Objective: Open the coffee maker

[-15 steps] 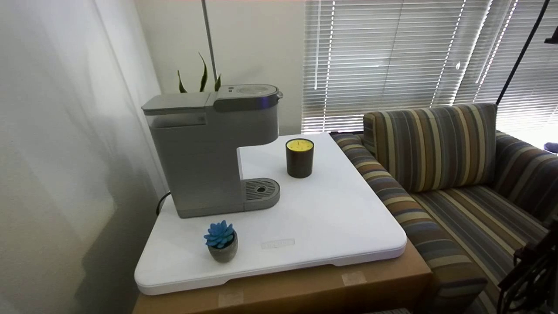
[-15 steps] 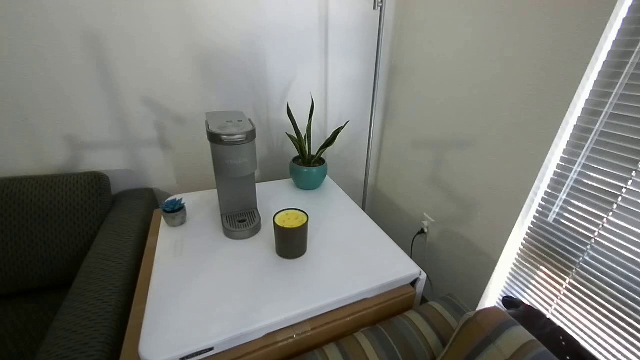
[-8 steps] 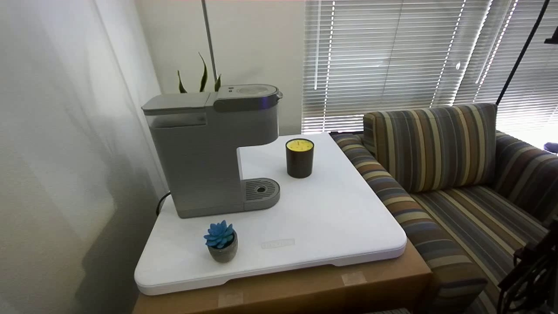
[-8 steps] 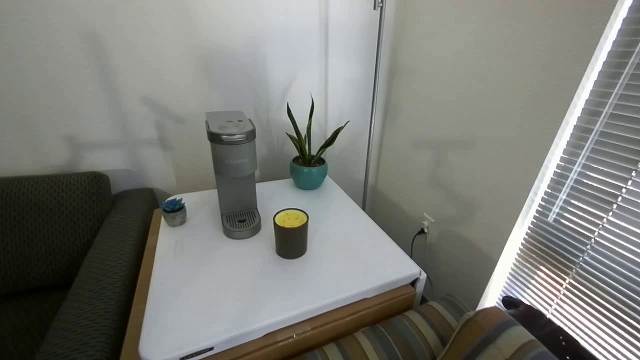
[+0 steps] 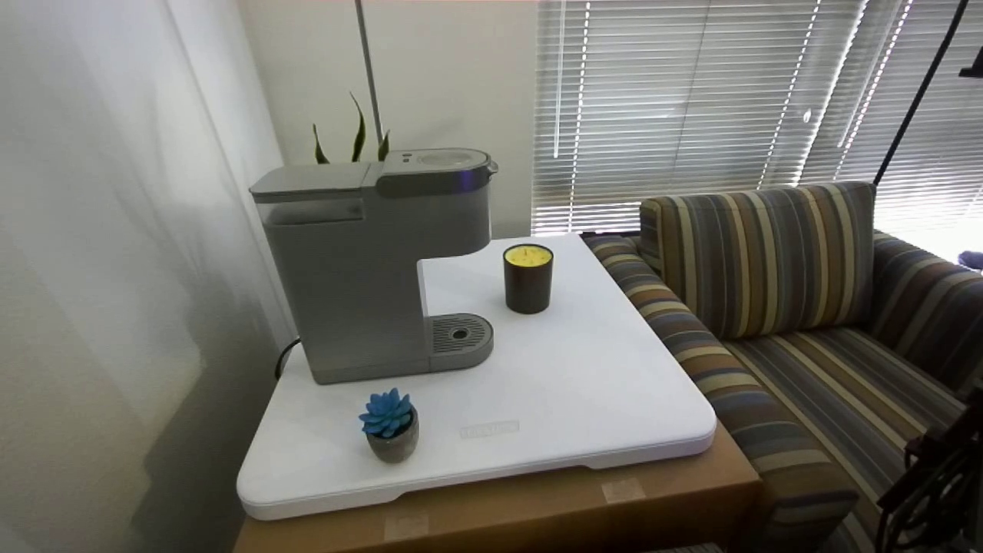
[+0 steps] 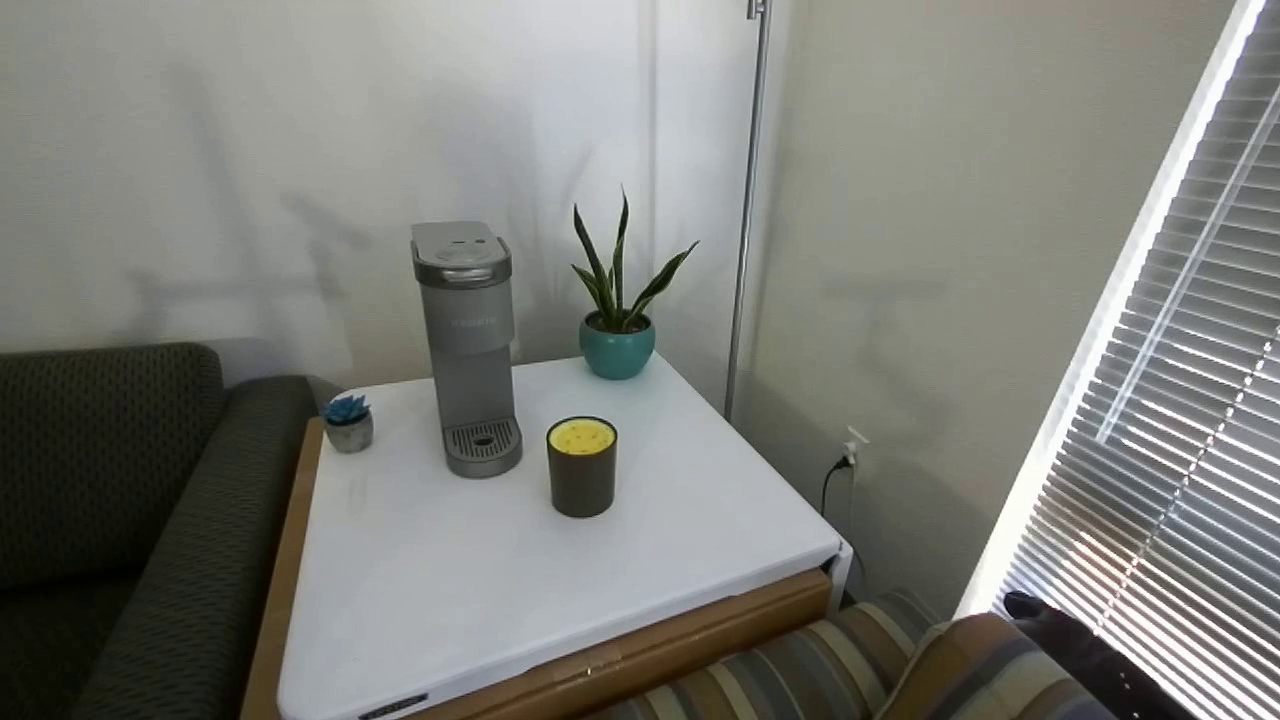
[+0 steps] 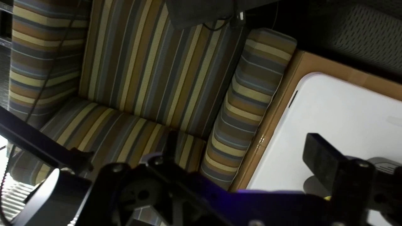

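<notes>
The coffee maker (image 5: pixel 345 299) is a tall boxy grey machine standing upright on a white tabletop (image 5: pixel 584 384). Its lid (image 5: pixel 438 159) lies flat and closed. The lid's front handle (image 6: pixel 468 275) faces out over the drip base (image 6: pixel 484 445). In the wrist view only part of the drip base (image 7: pixel 384 163) shows, at the right edge behind a finger. My gripper (image 7: pixel 243 146) is open with its fingers wide apart and nothing between them. It is over the striped armchair and the table edge, well away from the coffee maker. The gripper cannot be made out for certain in the exterior views.
A dark candle jar (image 5: pixel 528 284) with yellow wax stands in front of the coffee maker. A small blue succulent (image 5: pixel 389 422) stands beside it. A teal plant pot (image 6: pixel 617 345) is at the back. A striped armchair (image 5: pixel 760 261) adjoins the table. A wall (image 6: pixel 300 150) is behind.
</notes>
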Controlling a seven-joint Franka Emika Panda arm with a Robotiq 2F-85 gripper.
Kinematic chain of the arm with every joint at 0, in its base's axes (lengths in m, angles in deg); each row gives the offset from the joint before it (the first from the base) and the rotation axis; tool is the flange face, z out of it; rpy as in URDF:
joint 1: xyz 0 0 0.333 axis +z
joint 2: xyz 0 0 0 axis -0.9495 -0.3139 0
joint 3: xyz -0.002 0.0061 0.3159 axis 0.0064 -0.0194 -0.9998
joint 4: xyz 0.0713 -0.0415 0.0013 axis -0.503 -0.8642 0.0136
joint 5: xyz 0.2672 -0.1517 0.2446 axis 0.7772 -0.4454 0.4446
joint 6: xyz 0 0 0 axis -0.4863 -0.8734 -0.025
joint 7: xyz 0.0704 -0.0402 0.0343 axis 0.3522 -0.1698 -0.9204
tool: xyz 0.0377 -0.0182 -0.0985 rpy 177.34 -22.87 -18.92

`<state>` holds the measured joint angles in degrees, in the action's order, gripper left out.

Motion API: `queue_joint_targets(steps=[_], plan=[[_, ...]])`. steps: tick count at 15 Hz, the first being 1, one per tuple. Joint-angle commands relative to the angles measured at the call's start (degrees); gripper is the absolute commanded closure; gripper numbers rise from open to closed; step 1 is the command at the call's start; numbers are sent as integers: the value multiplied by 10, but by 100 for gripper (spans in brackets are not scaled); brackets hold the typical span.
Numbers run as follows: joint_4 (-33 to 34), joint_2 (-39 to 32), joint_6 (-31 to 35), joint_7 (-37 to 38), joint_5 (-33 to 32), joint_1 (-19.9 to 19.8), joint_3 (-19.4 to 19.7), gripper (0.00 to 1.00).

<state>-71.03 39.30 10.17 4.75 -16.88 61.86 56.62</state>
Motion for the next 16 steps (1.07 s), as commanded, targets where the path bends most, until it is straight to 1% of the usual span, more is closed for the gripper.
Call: queue_joint_targets(steps=[1,3,5,6,10,12,13,16], plan=[[-17,-43,37,12,11,7,-19,0],[-27,-64,56,25,4,9,-36,0],[-27,-81,76,46,-17,0,-51,0],[-26,-61,55,31,-1,4,-45,0],[-28,-76,68,49,-8,2,-54,0],[-31,-87,78,50,7,12,-56,0],[-33,-92,79,63,6,13,-67,0],[-47,-110,97,68,34,45,-96,0]])
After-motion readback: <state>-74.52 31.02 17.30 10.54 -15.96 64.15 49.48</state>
